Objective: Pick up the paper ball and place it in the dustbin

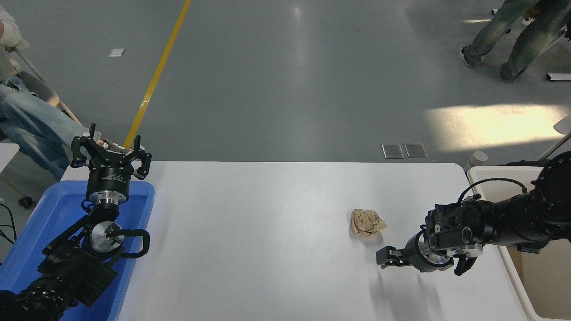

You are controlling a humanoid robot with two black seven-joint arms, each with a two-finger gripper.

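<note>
The paper ball (366, 222), a tan-brown crumpled wad, lies on the white table (267, 232), right of its middle. My right gripper (382, 258) comes in from the right edge and points down. It hangs low over the table, a little in front of and to the right of the ball, not touching it and holding nothing. The dustbin (479, 174), cream-white with a thick rim, stands off the table's right end, partly behind my right arm. My left gripper (111, 149) is parked open over the blue tray at the lower left.
A shallow blue tray (40, 227) lies at the table's left end under my left arm. A seated person's legs (31, 125) are at the far left, and a standing person's legs (513, 35) at the top right.
</note>
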